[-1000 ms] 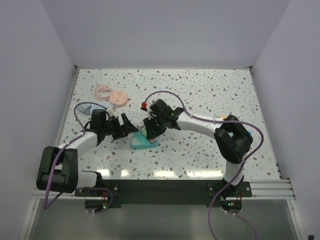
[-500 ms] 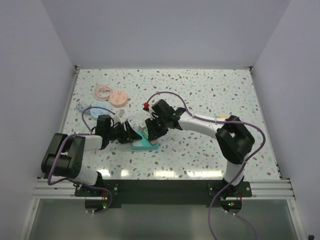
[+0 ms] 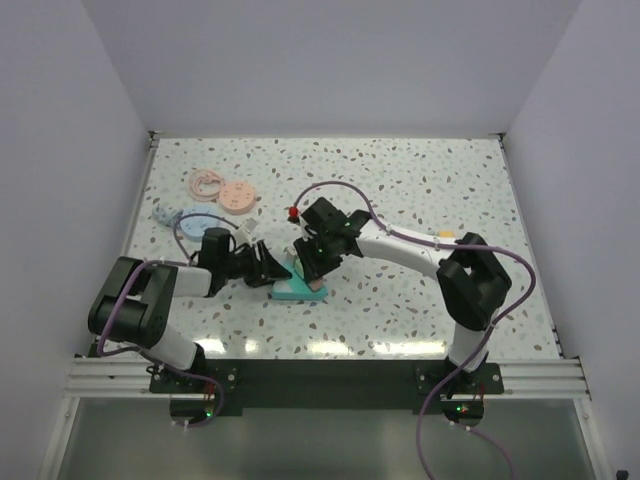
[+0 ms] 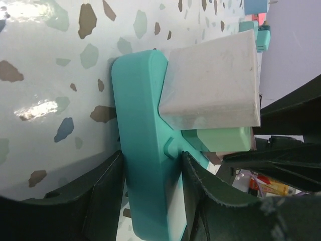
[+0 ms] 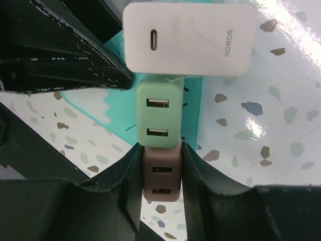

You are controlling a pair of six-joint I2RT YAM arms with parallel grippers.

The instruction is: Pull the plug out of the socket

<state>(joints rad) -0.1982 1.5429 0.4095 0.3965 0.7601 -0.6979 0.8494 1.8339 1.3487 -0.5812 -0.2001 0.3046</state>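
"On the left, what has the left claw [image 4: 150,198] got?"

"It is narrowed onto the teal socket strip [image 4: 143,115], with a finger against each long side. The strip lies on the table [image 3: 420,180], near its middle."

"And the plugs?"

"Three in a row along the strip: white charger [image 5: 188,37], green plug [image 5: 158,118], and brown plug [image 5: 161,183] at the end."

"Right claw [image 5: 160,165]?"

"It is closed on the brown plug, fingers flanking it. The plug stands out of the strip's face, straight toward that claw. I judge the pull runs back along the claw's own line while the left arm holds the strip down."
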